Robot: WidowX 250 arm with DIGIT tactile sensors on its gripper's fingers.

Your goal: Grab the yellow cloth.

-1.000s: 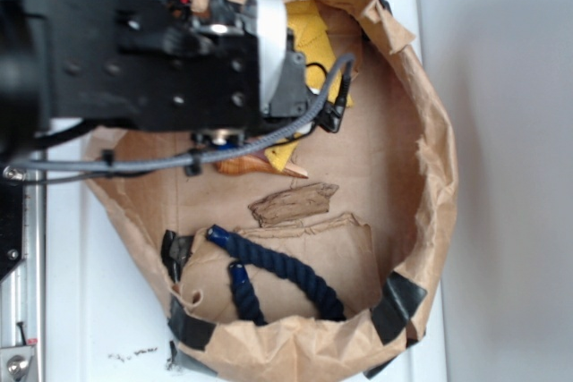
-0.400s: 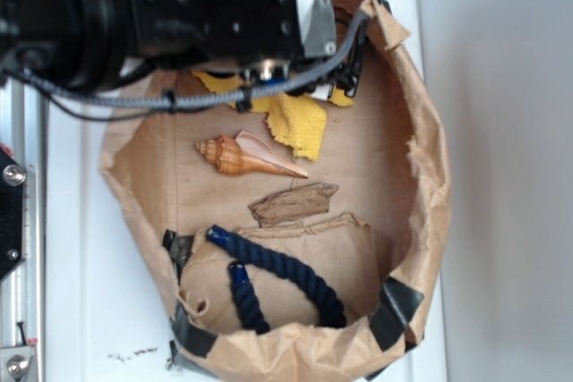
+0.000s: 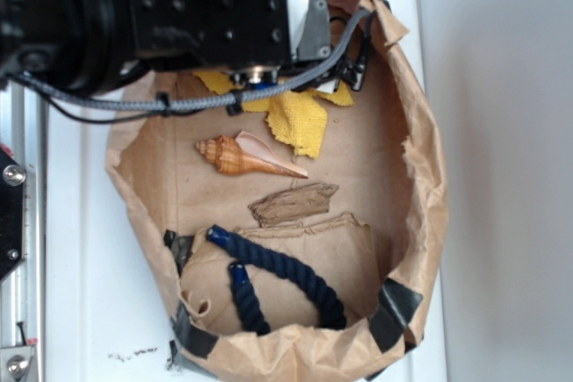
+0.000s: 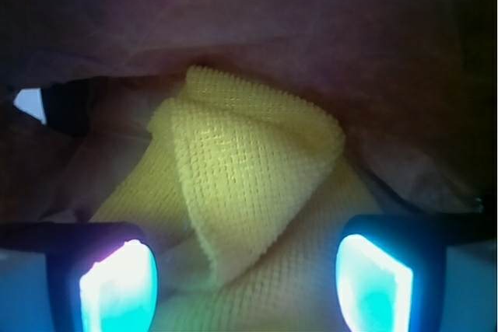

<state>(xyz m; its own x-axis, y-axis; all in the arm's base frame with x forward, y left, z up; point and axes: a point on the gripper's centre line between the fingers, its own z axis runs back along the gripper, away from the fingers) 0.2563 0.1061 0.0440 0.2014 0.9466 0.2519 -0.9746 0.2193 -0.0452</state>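
Note:
The yellow cloth [image 3: 300,123] lies crumpled at the far end of the brown paper bag [image 3: 428,194], partly hidden under the black arm. In the wrist view the cloth [image 4: 249,184] fills the middle, with a folded flap standing up. My gripper [image 4: 245,281] is open, its two glowing pads [image 4: 120,289] wide apart on either side of the cloth fold, very close above it. In the exterior view the fingers are hidden by the arm's body.
Inside the bag lie a tan striped seashell [image 3: 243,157], a piece of brown bark [image 3: 293,204] and a dark blue rope [image 3: 273,273]. The bag's paper walls [image 4: 257,29] rise close behind the cloth. Black tape patches mark the bag's near rim.
The arm has moved toward the far end of the bag, uncovering the seashell and more of the cloth. Since 0.4 s ago it has shifted only slightly.

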